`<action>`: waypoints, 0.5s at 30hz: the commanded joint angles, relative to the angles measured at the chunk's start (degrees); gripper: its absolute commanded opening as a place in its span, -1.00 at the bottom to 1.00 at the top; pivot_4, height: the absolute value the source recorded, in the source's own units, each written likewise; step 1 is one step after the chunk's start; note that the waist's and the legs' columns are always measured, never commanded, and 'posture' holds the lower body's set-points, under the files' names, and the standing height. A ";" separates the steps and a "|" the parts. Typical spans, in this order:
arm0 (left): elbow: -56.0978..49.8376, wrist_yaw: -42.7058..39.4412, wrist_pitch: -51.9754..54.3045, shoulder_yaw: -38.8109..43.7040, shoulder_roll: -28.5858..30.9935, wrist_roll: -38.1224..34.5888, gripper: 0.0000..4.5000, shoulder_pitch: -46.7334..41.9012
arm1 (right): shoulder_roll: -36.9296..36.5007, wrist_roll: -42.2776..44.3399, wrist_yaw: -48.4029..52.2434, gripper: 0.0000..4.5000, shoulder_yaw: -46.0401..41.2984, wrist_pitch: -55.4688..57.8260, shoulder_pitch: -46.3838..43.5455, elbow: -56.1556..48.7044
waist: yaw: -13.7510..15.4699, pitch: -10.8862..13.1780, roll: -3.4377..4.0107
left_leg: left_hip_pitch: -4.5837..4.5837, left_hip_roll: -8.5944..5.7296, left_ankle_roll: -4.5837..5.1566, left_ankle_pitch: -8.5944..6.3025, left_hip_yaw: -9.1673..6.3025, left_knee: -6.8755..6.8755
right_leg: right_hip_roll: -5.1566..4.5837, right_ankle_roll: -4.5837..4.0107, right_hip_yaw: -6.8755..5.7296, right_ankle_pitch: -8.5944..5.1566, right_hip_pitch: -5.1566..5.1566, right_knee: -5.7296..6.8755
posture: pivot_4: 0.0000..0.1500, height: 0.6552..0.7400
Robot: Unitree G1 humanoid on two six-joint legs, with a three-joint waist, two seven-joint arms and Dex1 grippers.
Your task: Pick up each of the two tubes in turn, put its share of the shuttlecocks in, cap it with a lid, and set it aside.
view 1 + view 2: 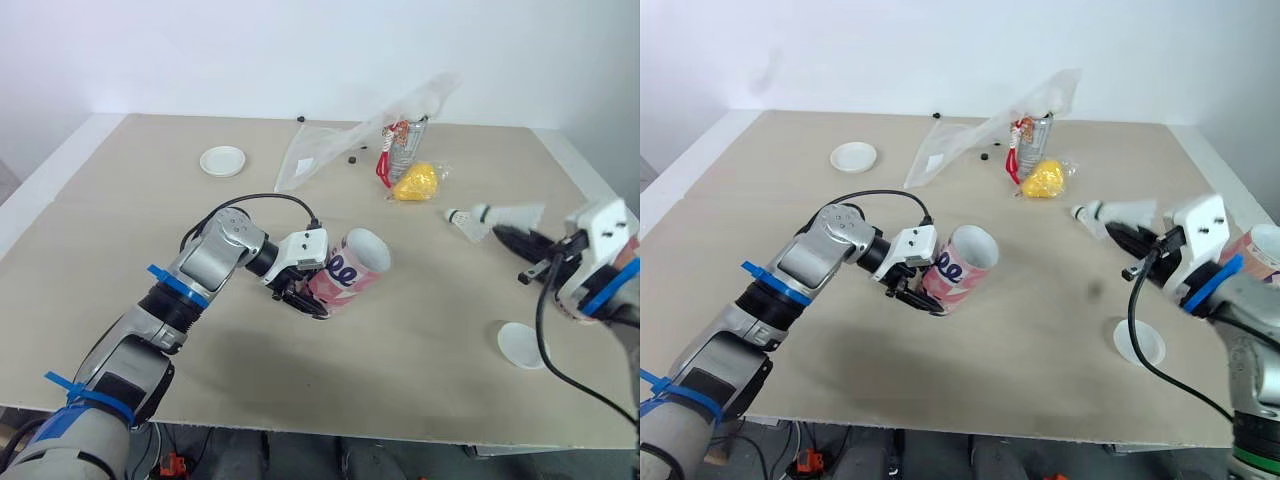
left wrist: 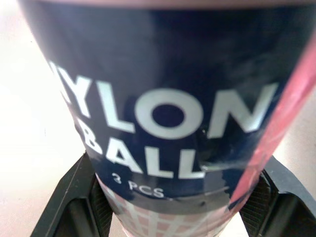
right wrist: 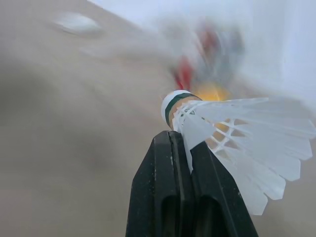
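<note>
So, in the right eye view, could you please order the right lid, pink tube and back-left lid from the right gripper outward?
1. The right lid: right side, just toward the robot from the right gripper.
2. The pink tube: centre, held by the left gripper.
3. The back-left lid: far back, left side.

A sparse lab or test room, with a plain beige board desk (image 1: 120,210) against a blank white wall (image 1: 200,50).

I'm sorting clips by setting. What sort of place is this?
Probably a lab or test room: a bare beige table against a plain white wall, with task props laid out: a tube, a shuttlecock, a lid.
</note>
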 commanded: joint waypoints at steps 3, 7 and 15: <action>1.05 -0.34 -0.48 0.17 -0.77 -0.05 0.25 -1.77 | -8.77 -3.05 12.66 -0.98 10.66 -9.66 -11.02 -5.85 | -0.04 0.03 0.05 | -0.05 0.00 0.00 0.00 0.12 0.06 | -0.06 0.02 0.07 0.01 -0.05 -0.03 | 1.00 1.00; 0.73 -0.13 -0.35 0.31 -0.75 0.08 0.25 -1.63 | -8.50 -5.47 16.96 -0.98 18.26 -13.72 -17.83 -3.88 | 0.02 0.05 -0.07 | -0.07 0.01 -0.01 -0.01 0.07 -0.01 | -0.07 -0.06 -0.01 -0.06 -0.09 -0.06 | 1.00 1.00; -1.12 0.34 0.81 0.54 -0.18 -0.10 0.25 -0.68 | -7.78 -9.03 23.03 -0.85 24.06 -20.45 -21.49 1.62 | 0.06 0.06 -0.08 | -0.18 0.00 -0.01 -0.01 0.06 -0.03 | -0.08 0.08 -0.03 0.01 -0.18 -0.03 | 1.00 1.00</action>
